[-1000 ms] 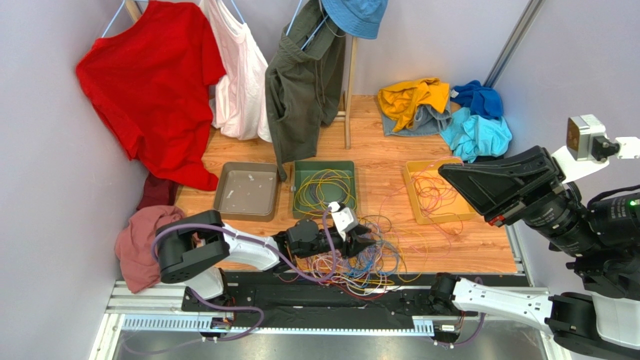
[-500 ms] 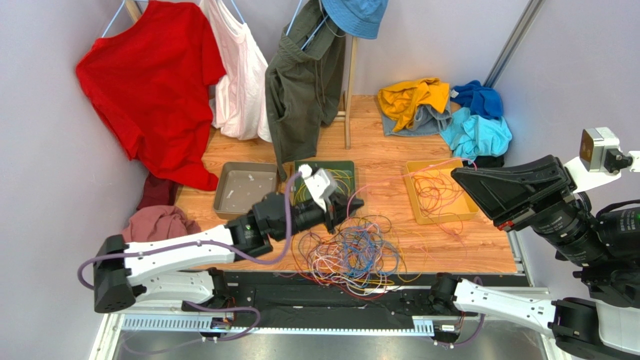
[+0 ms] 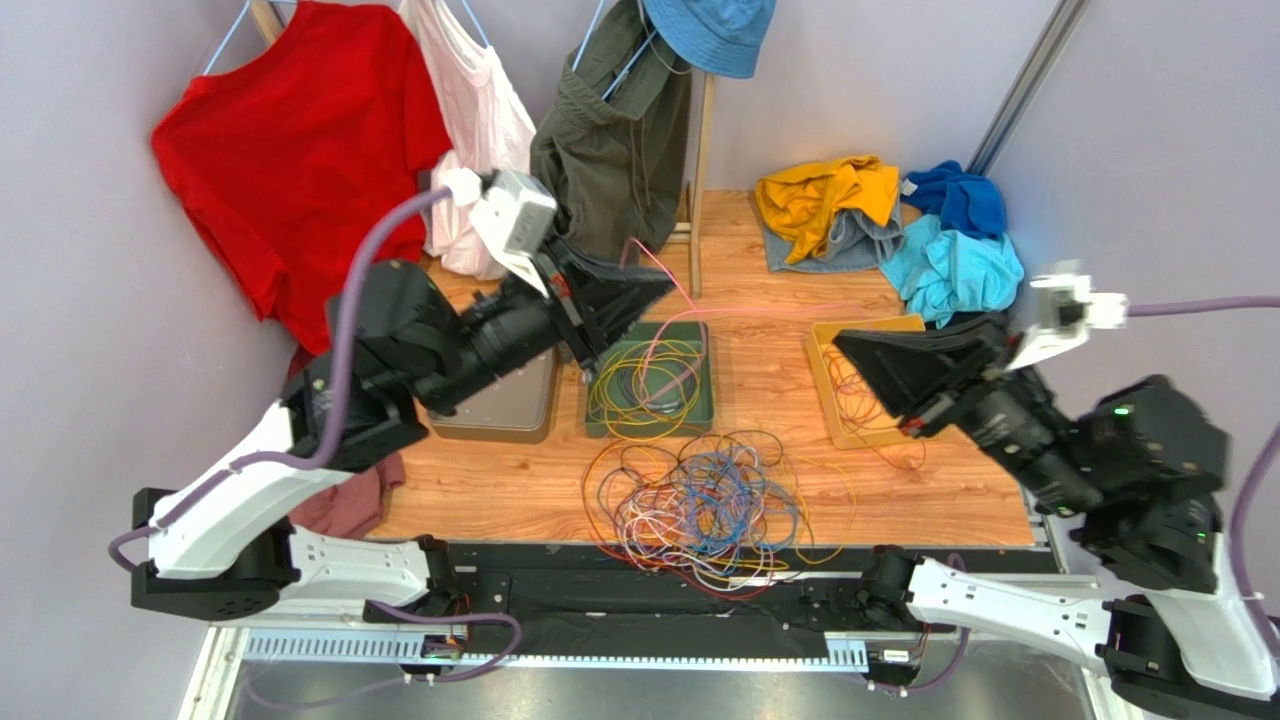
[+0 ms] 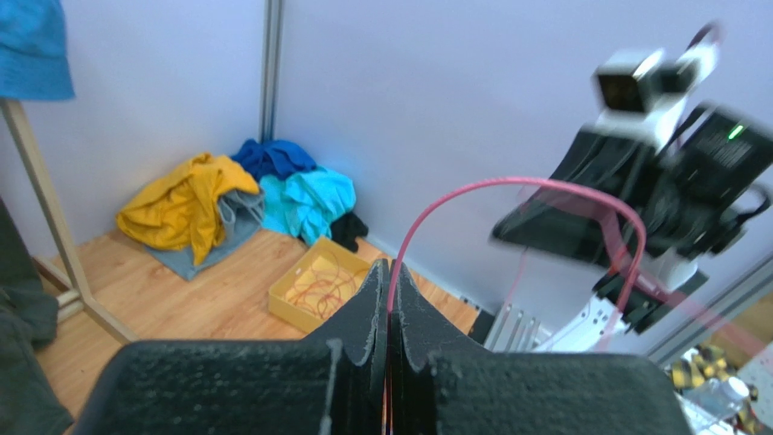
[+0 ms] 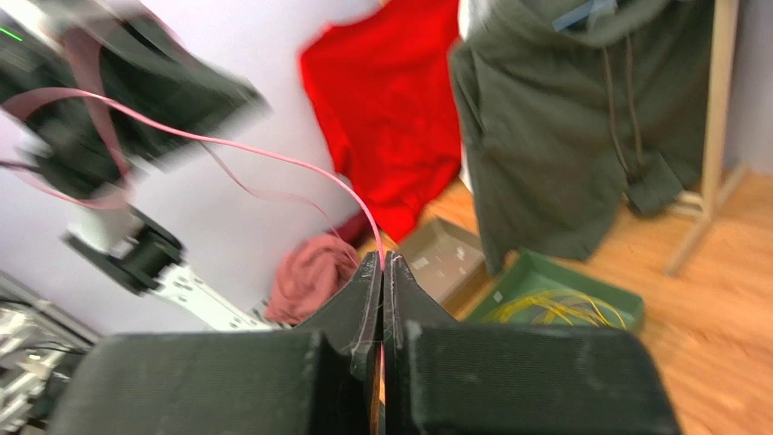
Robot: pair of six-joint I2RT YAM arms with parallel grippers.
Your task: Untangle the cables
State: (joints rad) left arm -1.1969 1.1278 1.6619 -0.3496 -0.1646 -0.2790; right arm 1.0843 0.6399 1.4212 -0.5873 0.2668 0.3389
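So both arms have the same thin pink cable [image 4: 508,182] pinched. The left gripper [image 4: 388,272] has its jaws squeezed right down on it with the strand popping out between the tips, and the right gripper [image 5: 381,263] looks the same in its own wrist view. The strand bows loosely through the air between them, up above the wooden tabletop [image 3: 781,285].

The messy heap of multicoloured cables [image 3: 699,503] sits on the near part of the table, just in front of the green tray [image 3: 694,333] with the yellow loops in it.

If I were driving this, I'd ease the two grippers apart slowly and leave a bit of sag in the cable. I can't tell whether some of it trails back down into the heap, and a hard yank would likely drag the whole knot along. My guess is you lift until it hangs free, then carry it to a tray.

Pose-wise, the left arm is reared up high with its wrist aimed to the right, over the green tray. The right arm is raised too, pointing back left over the yellow tray [image 3: 819,375] — the two are basically nose to nose, well apart.
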